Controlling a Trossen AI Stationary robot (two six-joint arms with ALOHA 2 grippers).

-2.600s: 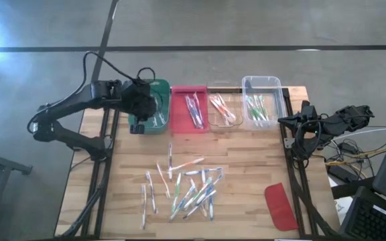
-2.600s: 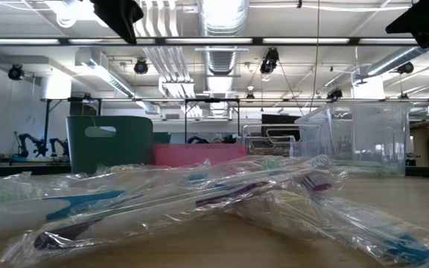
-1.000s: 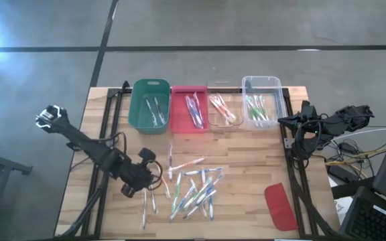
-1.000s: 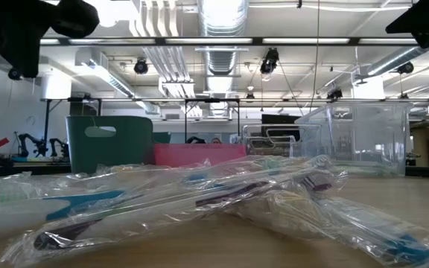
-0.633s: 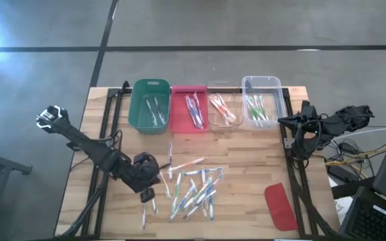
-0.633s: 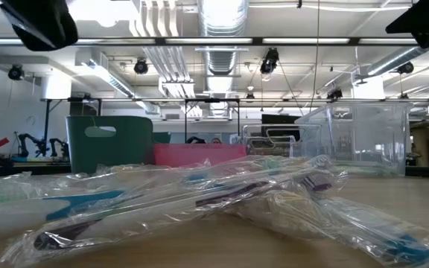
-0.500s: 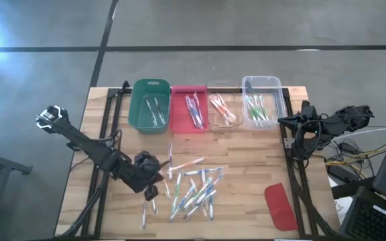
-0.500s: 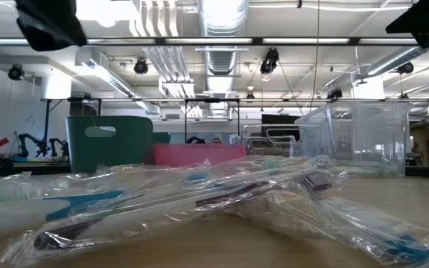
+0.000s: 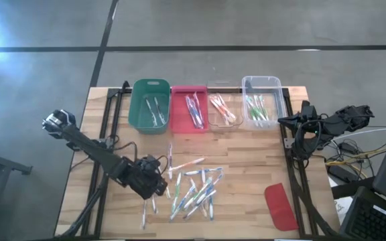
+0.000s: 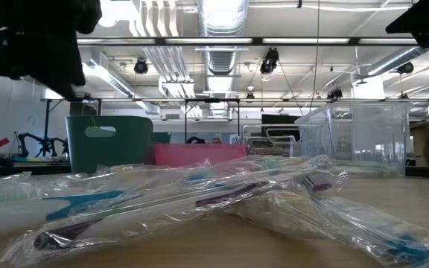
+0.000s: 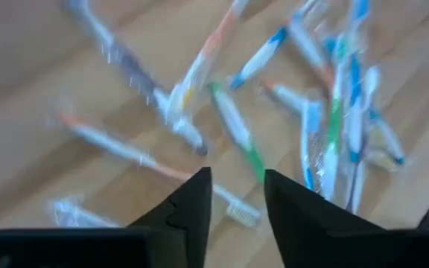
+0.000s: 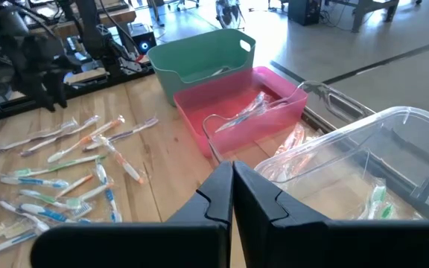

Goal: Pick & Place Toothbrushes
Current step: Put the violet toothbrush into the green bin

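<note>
While its fingers are standing a little apart with nothing between them, the left tool [image 9: 154, 187] is hovering low over the left edge of the loose toothbrushes [image 9: 191, 184], which are lying scattered and overlapping on the bare wood in the middle of the worktop [image 9: 246, 167]. From the wrist, a green-accented brush [image 11: 237, 134] and an orange-tipped one [image 11: 125, 149] are showing just ahead of the fingertips, with blue-accented ones crowding beside them.

Along the far edge of the worktop four bins are sitting side by side: a green bin [image 9: 149, 107], a pink bin [image 9: 189, 108], a small clear bin [image 9: 222, 107] and a taller clear bin [image 9: 261, 102], each already holding a few brushes. A flat red lid [image 9: 280, 206] is lying near the front right corner, well apart from the pile.

The right tool [image 12: 232, 195] is waiting with its fingers pressed together, over the right side of the worktop beside the clear bins.
</note>
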